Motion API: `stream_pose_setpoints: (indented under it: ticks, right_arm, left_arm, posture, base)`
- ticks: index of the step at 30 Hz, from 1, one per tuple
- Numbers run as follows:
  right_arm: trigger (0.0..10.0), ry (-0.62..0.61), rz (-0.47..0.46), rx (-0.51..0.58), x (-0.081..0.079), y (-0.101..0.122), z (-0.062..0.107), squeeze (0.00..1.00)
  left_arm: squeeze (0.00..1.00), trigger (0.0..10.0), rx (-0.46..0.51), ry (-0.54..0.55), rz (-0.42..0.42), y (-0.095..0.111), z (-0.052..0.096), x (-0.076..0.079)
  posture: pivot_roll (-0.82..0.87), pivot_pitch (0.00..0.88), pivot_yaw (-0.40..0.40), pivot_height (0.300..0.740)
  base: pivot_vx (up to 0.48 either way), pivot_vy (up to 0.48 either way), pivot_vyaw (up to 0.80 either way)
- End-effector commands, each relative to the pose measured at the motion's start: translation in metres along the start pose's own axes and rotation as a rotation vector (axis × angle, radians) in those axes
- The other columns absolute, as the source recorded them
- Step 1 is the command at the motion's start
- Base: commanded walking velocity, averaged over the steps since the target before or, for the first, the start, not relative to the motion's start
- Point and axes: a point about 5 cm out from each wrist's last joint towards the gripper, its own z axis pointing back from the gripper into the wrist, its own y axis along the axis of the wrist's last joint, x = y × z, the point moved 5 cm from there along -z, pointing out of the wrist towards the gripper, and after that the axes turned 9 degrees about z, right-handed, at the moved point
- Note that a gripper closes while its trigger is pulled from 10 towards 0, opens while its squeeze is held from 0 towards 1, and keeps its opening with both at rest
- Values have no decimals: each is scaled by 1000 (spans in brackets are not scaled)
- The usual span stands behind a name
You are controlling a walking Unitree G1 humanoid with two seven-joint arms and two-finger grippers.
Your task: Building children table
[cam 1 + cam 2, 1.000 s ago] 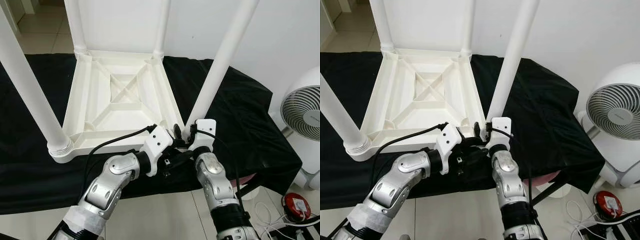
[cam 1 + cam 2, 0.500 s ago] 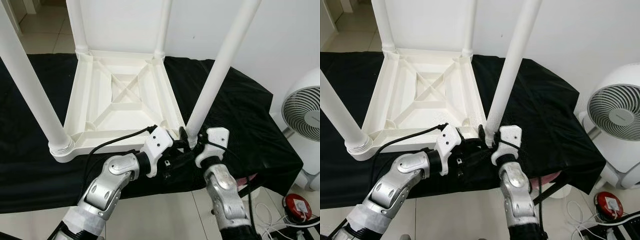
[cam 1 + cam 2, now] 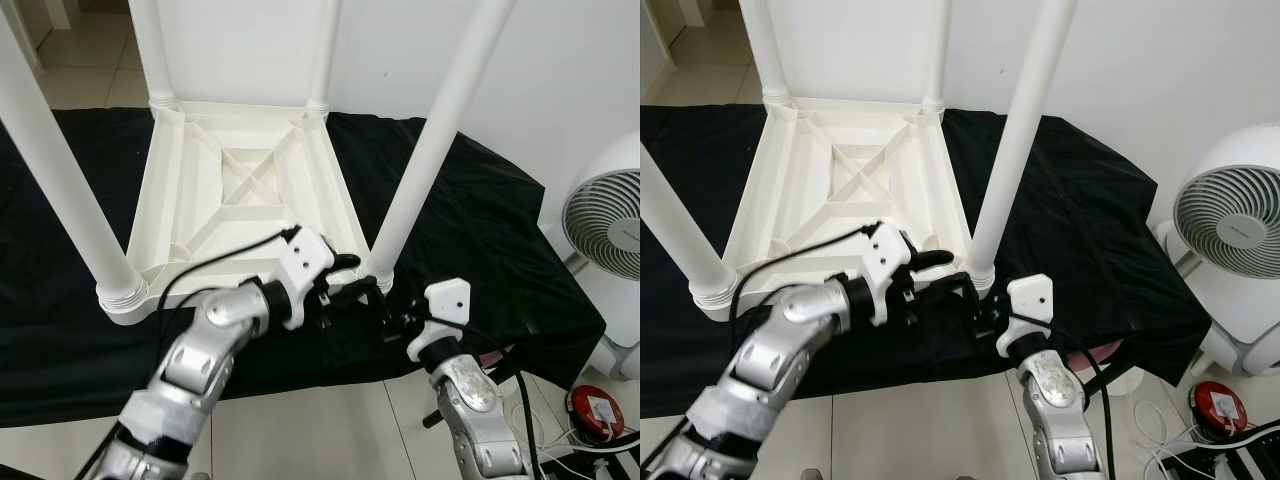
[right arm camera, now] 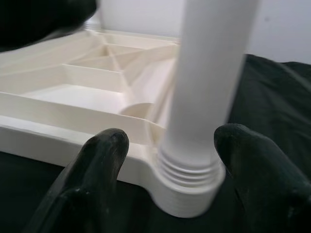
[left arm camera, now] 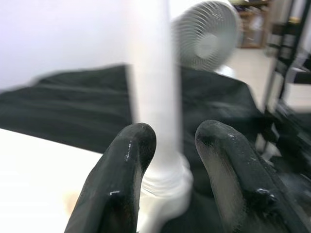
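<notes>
Lying upturned on one black cloth (image 3: 470, 215): one white table (image 3: 240, 200), four legs; left gripper (image 3: 345, 268) and right gripper (image 3: 385, 318) both open, empty, flanking near-right leg (image 3: 425, 165).

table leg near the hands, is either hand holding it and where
Nothing is held. Both the left hand and the right hand are open, fingers apart, near the threaded base of the leg.

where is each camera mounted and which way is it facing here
Left and right eye views: on the head, looking forward and down at the upside-down white table on black cloth; both silver arms show, left gripper, right gripper.
Left wrist view: along the left gripper's open fingers toward the near right leg and a fan.
Right wrist view: along the right gripper's open fingers at that leg's threaded base.
All views share that leg.
</notes>
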Motion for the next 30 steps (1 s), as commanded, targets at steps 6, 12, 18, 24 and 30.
stream_pose_setpoints:
  ticks: [6,12,18,24,30]
  right_arm:
    - [0,123,-75,-7,-16,-3,-9,0]
    - [10000,132,-78,-28,-11,-9,-21,0]
    - [10000,53,-87,-27,8,-8,-36,0]
    - [10000,1,-66,-40,37,-13,-34,0]
    - [10000,-41,-30,-59,62,-18,-28,0]
  left_arm:
    - [0,10000,29,96,-2,5,6,-18]
    - [0,10000,51,163,-25,9,11,-29]
    - [0,10000,1,247,-49,-1,10,-42]
    - [0,10000,-152,304,-74,-31,6,-51]
    - [0,10000,-209,331,-31,-46,2,-50]
  posture:
    - [-60,0,-87,740]
    - [-52,0,-95,740]
    - [-49,0,-100,740]
    - [-47,0,-95,740]
    - [-56,0,-90,740]
  base:
    - [0,0,0]
    - [0,0,0]
    - [0,0,0]
    - [0,0,0]
    - [0,0,0]
